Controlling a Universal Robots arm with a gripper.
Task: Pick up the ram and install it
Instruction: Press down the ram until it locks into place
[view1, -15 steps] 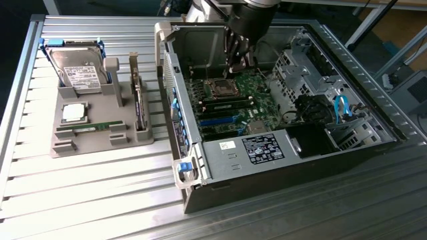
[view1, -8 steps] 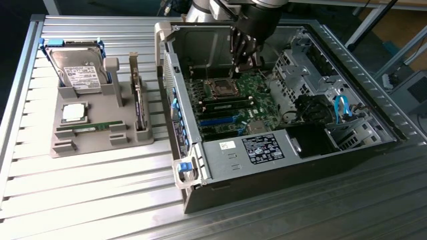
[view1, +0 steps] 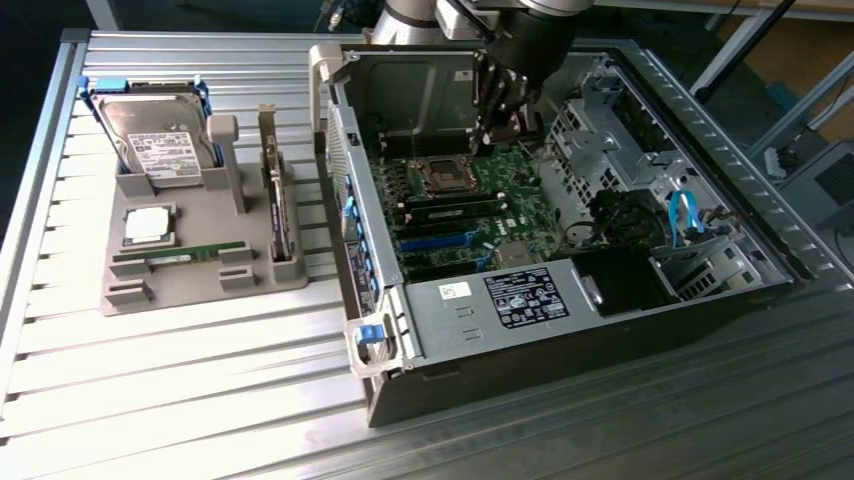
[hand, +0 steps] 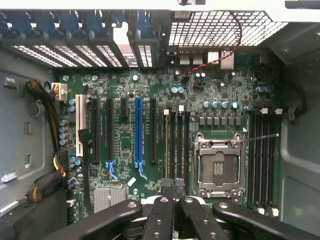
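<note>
Slatted table (view1: 160, 400); open PC case (view1: 561, 300) w/ motherboard (hand: 150, 90); fingers (hand: 173, 192) closed, over slots; ram (view1: 180, 255) in tray (view1: 200, 290).

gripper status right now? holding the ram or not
gripper: shut, fingers together over the motherboard inside the computer case; no ram stick is between them.

My closed gripper (view1: 505, 128) hangs inside the open case (view1: 400, 330), above the motherboard (hand: 150, 90). The drive cage (view1: 601, 130) crowds it on the exterior view's right; the case wall (view1: 400, 90) stands behind it.
</note>
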